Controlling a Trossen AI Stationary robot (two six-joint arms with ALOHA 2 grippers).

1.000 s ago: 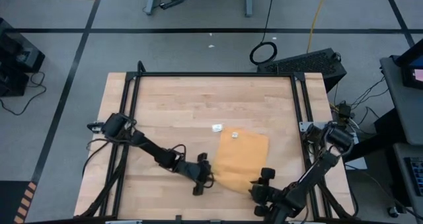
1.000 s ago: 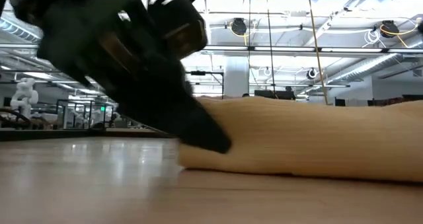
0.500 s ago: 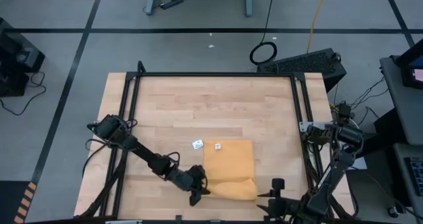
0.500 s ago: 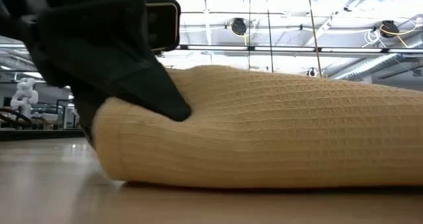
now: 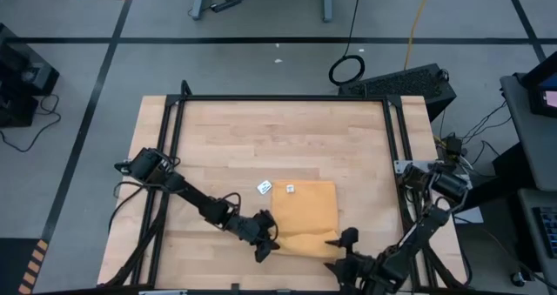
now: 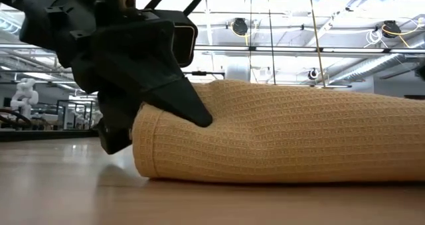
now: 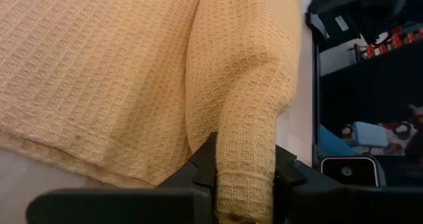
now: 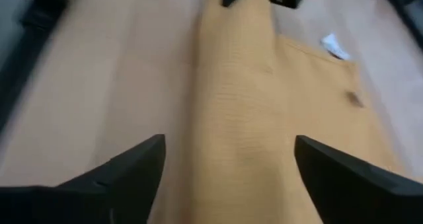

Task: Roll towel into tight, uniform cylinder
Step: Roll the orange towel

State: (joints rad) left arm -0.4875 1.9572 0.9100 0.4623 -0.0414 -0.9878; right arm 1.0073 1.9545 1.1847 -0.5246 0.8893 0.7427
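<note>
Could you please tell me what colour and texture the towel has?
The towel is mustard yellow with a waffle weave, clearest in the left wrist view.

floor [image 5: 261, 60]: grey, black tape lines | table [image 5: 261, 138]: light wood | ceiling: strip lights

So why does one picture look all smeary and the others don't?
The right wrist view is streaked with motion blur, smearing the towel and wood. The left wrist view is crisp: the weave shows. In the low view, bright ceiling lights glare behind the towel and the dark left gripper.
</note>
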